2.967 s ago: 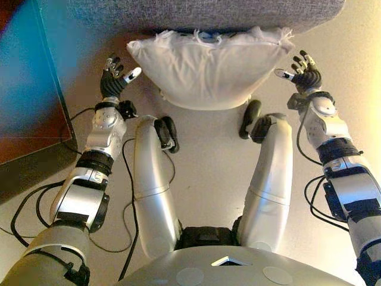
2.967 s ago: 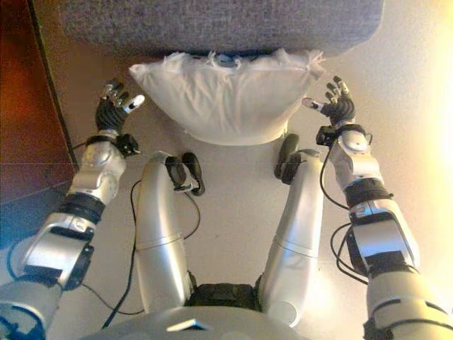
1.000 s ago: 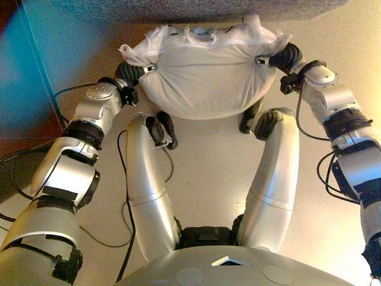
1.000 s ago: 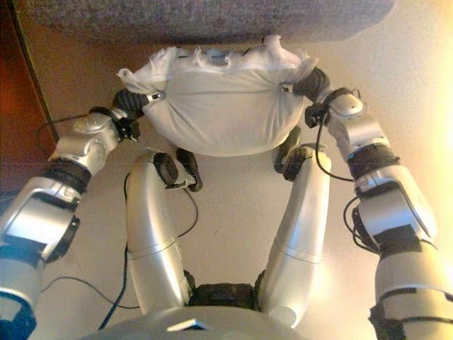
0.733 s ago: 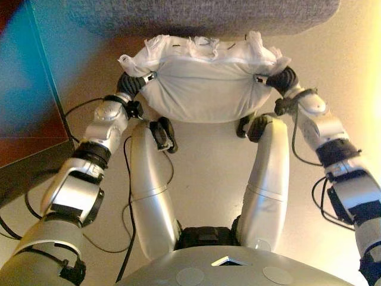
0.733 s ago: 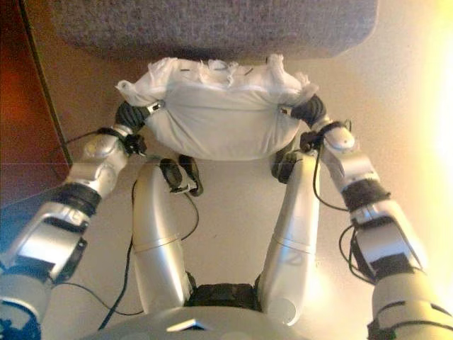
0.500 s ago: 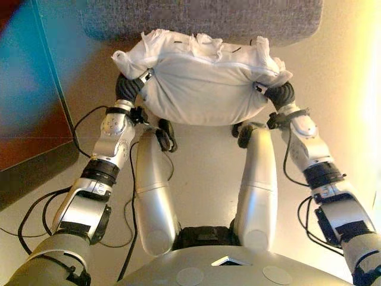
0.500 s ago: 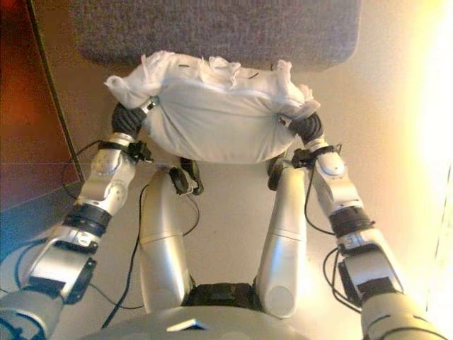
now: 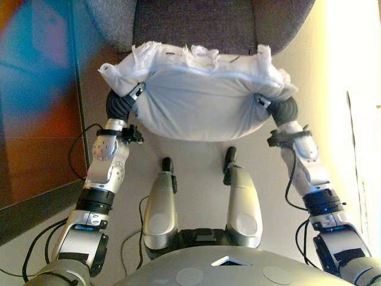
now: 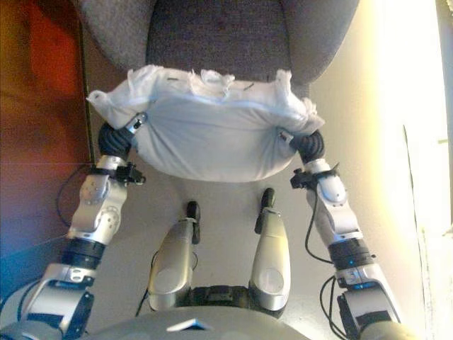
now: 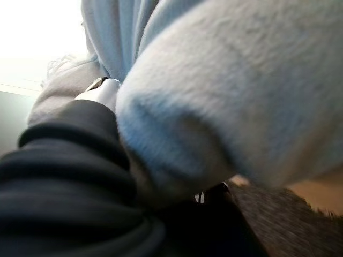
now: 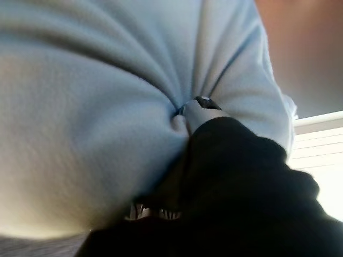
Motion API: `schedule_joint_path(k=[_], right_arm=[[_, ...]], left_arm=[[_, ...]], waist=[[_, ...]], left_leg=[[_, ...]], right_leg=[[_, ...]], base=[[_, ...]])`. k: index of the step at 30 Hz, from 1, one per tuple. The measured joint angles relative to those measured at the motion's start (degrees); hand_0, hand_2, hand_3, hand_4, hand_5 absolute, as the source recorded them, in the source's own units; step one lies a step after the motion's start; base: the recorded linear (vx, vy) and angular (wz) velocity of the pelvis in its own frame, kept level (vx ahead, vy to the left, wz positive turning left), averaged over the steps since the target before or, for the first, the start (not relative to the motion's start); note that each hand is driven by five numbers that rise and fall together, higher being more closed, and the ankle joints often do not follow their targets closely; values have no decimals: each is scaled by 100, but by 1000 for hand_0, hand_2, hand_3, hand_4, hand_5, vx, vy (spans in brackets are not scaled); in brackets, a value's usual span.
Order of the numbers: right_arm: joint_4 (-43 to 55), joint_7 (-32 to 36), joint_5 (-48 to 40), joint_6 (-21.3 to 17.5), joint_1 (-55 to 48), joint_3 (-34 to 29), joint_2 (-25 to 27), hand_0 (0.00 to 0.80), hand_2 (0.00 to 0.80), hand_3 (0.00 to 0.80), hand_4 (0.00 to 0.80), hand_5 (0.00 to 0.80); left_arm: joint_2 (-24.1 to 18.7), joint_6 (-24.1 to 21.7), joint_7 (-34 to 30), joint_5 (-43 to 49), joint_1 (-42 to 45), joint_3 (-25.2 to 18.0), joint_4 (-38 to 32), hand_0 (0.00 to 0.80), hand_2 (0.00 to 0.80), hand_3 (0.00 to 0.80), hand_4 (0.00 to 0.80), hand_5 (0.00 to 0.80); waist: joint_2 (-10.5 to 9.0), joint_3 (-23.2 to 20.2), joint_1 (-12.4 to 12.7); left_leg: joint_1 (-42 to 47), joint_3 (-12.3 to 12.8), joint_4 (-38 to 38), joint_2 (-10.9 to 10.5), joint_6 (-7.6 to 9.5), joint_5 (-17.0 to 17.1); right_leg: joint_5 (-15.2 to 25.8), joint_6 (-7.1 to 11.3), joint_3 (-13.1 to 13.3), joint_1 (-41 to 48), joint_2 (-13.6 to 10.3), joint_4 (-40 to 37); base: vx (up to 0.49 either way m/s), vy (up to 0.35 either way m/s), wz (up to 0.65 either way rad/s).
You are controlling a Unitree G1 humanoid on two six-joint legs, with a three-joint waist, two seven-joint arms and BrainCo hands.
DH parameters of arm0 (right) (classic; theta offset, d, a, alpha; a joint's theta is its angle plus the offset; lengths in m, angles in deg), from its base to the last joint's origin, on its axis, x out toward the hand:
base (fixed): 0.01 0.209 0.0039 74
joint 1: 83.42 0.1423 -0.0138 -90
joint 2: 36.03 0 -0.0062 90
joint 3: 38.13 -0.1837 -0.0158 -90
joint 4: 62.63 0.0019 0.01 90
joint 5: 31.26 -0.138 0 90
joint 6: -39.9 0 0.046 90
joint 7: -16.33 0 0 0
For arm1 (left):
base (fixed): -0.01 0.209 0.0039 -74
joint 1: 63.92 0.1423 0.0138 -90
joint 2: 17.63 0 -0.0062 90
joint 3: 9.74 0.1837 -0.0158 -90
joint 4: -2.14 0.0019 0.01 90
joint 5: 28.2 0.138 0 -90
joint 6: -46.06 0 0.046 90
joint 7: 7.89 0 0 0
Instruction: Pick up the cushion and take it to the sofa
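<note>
A plump white cushion with frilled edges hangs in the air between my two hands, above the floor and just short of the grey sofa. My left hand grips its left end, the thumb pressed into the cloth. On the other end my right hand does the same. The left wrist view shows the cushion bulging over my left hand. In the right wrist view the cloth puckers round a fingertip of my right hand. Most fingers are buried in the cushion.
The sofa's darker seat lies straight ahead between its two lighter grey arms. A dark reddish wooden panel stands along the left. Bright light falls on the floor and wall at the right. Beige floor lies under the cushion.
Both hands, open beside the cushion on the floor 3 s ago, closed on its ends and lifted it. The view has risen and moved toward the sofa, so its seat shows.
</note>
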Motion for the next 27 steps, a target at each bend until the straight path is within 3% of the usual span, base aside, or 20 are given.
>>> schedule_joint_path(k=[4,7,16,27], right_arm=[[39,-30,-1,81,-304,-14,-113,800,800,800,800,800],[35,-85,-2,174,-637,0,-179,800,800,800,800,800],[-400,-245,-104,393,-814,166,-364,800,800,800,800,800],[-717,-237,-205,655,-930,163,-465,800,800,800,800,800]], left_arm=[[77,248,-1,4,97,-1,-3,800,800,800,800,800],[156,471,8,36,258,64,-10,800,800,800,800,800],[211,890,19,12,543,131,16,800,800,800,800,800],[182,1093,-129,36,603,248,155,800,800,800,800,800]], waist=[[34,-478,-5],[80,-1060,-7],[-10,-2134,-9],[-91,-2383,-33]], left_leg=[[454,46,-507,-4,13,168],[990,324,-1141,13,26,392],[1910,500,-2066,2,5,572],[2269,788,-2235,-88,46,568]], right_leg=[[88,54,-219,558,9,-485],[308,118,-385,1187,69,-1209],[566,201,-393,2058,222,-2184],[614,231,-176,2170,171,-2116]], base=[[199,21,17],[139,60,13],[87,56,-7],[28,98,-12]])
